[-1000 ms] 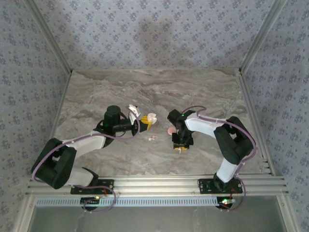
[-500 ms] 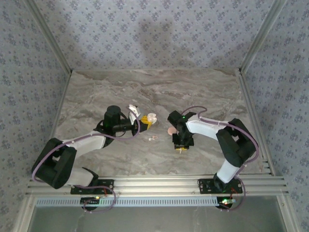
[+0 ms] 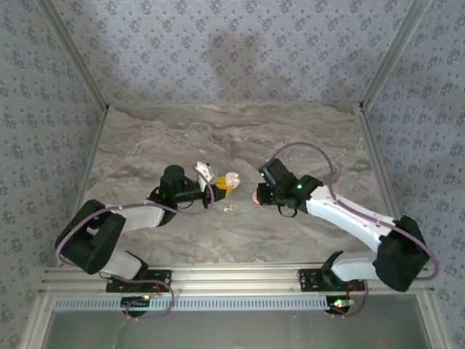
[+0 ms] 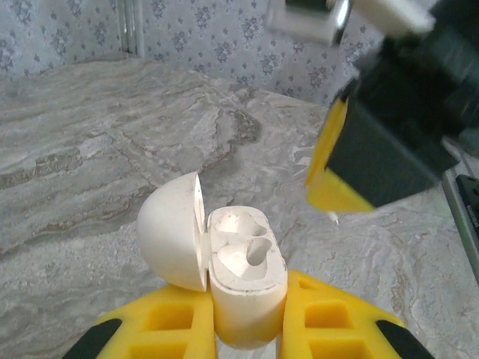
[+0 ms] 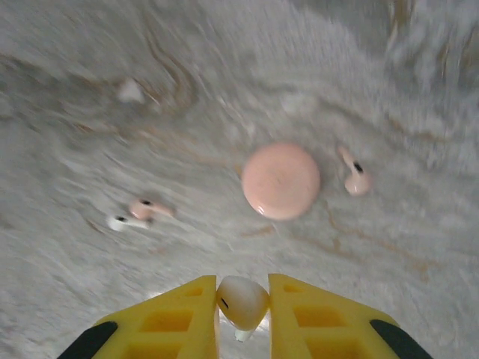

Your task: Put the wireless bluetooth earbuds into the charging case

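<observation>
The white charging case (image 4: 247, 280) stands upright between my left gripper's yellow fingers (image 4: 340, 321), its lid (image 4: 171, 232) swung open to the left and both sockets empty. In the top view the left gripper (image 3: 221, 188) holds the case (image 3: 231, 179) at the table's middle. My right gripper (image 5: 243, 295) is shut on a white earbud (image 5: 242, 299), stem pointing down, above the table. In the top view the right gripper (image 3: 261, 195) hangs just right of the case. Another white earbud (image 5: 122, 222) lies on the table beside a pink one (image 5: 151, 209).
A round pink disc (image 5: 281, 180) lies on the marble table (image 3: 218, 138) below the right gripper, with a pink earbud (image 5: 355, 178) to its right. The two loose earbuds (image 3: 229, 209) lie between the grippers. Patterned walls and metal rails (image 3: 225, 275) bound the table.
My right arm has swung up and left from the near side with the earbud, closing tighter on it, and now hangs beside the case. The left gripper has shifted slightly right.
</observation>
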`<move>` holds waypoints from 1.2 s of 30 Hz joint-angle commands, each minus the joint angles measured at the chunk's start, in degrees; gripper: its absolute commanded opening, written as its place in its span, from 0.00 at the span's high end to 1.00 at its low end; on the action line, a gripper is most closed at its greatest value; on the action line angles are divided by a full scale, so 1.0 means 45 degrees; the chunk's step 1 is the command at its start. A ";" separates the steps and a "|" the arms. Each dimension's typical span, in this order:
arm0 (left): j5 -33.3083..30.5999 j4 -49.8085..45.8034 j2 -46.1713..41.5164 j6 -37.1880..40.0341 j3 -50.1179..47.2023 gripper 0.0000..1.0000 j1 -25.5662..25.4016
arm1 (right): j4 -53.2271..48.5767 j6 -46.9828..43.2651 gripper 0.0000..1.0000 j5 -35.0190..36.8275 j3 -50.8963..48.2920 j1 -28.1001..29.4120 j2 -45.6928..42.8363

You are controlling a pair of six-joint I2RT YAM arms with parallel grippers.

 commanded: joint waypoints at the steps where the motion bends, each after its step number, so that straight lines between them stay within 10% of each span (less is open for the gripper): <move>1: -0.0635 0.1120 -0.0018 0.0970 -0.0098 0.90 -0.0404 | 0.1313 -0.0772 0.79 0.1205 0.0192 0.0420 -0.1063; 13: -0.1631 0.1772 -0.0193 0.1718 -0.0323 0.90 -0.0966 | 0.4470 -0.0714 0.79 0.1707 -0.1042 0.1138 -0.3203; 36: -0.1904 0.1548 -0.0271 0.1776 -0.0063 0.90 -0.1154 | 0.6724 -0.0063 0.79 0.0968 -0.1332 0.1308 -0.1380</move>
